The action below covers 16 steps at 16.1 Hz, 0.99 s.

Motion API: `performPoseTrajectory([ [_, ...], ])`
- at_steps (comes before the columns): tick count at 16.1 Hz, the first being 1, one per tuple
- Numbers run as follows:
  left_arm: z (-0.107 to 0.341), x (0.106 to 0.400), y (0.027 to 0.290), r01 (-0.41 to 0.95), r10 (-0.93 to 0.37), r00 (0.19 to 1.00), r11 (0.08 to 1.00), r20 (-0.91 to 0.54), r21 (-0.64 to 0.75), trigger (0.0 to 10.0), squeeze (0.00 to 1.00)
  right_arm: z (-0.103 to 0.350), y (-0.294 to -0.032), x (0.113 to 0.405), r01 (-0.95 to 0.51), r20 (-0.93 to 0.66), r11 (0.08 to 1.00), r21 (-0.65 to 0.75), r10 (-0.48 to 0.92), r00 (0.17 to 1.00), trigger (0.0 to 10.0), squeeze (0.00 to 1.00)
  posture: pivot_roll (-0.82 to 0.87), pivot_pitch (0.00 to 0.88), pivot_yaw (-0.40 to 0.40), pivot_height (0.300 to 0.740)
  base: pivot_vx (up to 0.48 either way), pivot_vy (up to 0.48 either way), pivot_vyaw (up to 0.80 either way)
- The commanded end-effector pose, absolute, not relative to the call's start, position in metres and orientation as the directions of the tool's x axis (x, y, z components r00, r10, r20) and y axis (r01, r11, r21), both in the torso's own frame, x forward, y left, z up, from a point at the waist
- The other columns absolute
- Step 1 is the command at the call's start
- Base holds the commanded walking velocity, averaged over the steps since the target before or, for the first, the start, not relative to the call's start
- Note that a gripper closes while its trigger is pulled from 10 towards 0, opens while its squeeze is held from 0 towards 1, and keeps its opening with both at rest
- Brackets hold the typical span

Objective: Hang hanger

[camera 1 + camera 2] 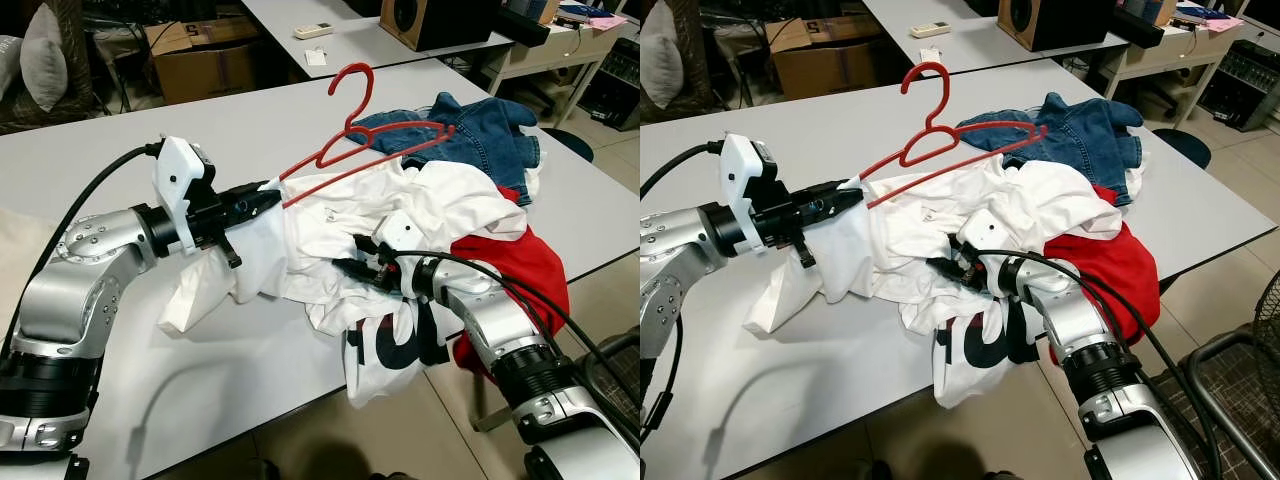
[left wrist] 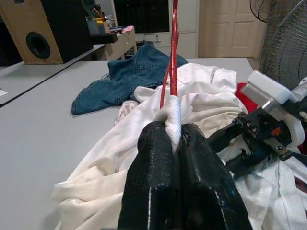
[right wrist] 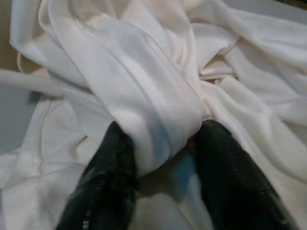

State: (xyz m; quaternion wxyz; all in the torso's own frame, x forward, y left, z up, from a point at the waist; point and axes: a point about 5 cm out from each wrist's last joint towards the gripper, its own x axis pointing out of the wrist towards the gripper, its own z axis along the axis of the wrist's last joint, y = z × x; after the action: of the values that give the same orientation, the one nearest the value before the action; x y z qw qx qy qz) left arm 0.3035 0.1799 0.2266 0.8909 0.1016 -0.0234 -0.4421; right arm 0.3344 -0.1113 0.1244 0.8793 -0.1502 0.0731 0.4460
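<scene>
A grey table (image 1: 150, 370) carries the lot. On it sprawls a white shirt (image 1: 330, 240), one printed end drooping over the near edge. Beyond it lies a crumpled blue denim garment (image 1: 480, 130), and at the right edge a red garment (image 1: 510, 255) spills over the side. The far left stretch of the tabletop is bare grey.

Silver arms (image 1: 85, 270) — black cables, fingers

We see a grey table (image 1: 120, 150) in a cluttered room, a cardboard box (image 1: 205, 58), wooden speaker (image 1: 435, 20) and pale door (image 2: 230, 28) behind.
</scene>
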Motion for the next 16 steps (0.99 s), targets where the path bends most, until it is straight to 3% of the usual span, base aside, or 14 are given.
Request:
performPoseTrajectory([
  [1, 0.230, 0.303, 0.184, 0.775, -0.788, 0.615, 0.593, -0.042, 0.218, 0.0, 0.00, 0.135, -0.116, 0.335, -0.799, -0.229, 0.559, -0.221, 0.767, 0.600, 0.0, 0.00, 0.09, 0.079, 0.001, 0.740, 0.000, 0.000, 0.00],
  [6, 0.230, 0.305, 0.192, 0.754, -0.770, 0.637, 0.611, -0.043, 0.242, 0.0, 0.00, 0.152, -0.132, 0.327, -0.786, -0.151, 0.591, -0.180, 0.773, 0.616, 0.0, 0.00, 0.07, 0.049, 0.012, 0.740, 0.000, 0.000, 0.00],
  [12, 0.243, 0.303, 0.203, 0.756, -0.792, 0.607, 0.601, 0.066, 0.260, 0.0, 0.00, 0.167, -0.213, 0.328, -0.514, -0.093, 0.857, -0.034, 0.509, 0.856, 0.0, 0.00, 0.04, 0.022, 0.027, 0.740, 0.000, 0.000, 0.00],
  [14, 0.244, 0.304, 0.204, 0.758, -0.795, 0.602, 0.599, 0.080, 0.258, 0.0, 0.00, 0.175, -0.232, 0.327, -0.452, -0.075, 0.892, -0.004, 0.450, 0.890, 0.0, 0.00, 0.02, 0.008, 0.037, 0.740, 0.000, 0.000, 0.00],
  [15, 0.243, 0.306, 0.204, 0.748, -0.786, 0.613, 0.609, 0.076, 0.262, 0.0, 0.00, 0.178, -0.224, 0.319, -0.536, -0.065, 0.844, -0.023, 0.533, 0.843, 0.0, 0.00, 0.02, 0.008, 0.037, 0.740, 0.000, 0.000, 0.00],
  [16, 0.241, 0.309, 0.201, 0.748, -0.786, 0.614, 0.610, 0.076, 0.264, 0.0, 0.00, 0.177, -0.211, 0.312, -0.605, -0.066, 0.795, -0.038, 0.602, 0.795, 7.5, 0.00, 0.02, 0.008, 0.037, 0.740, 0.000, 0.000, 0.00],
])
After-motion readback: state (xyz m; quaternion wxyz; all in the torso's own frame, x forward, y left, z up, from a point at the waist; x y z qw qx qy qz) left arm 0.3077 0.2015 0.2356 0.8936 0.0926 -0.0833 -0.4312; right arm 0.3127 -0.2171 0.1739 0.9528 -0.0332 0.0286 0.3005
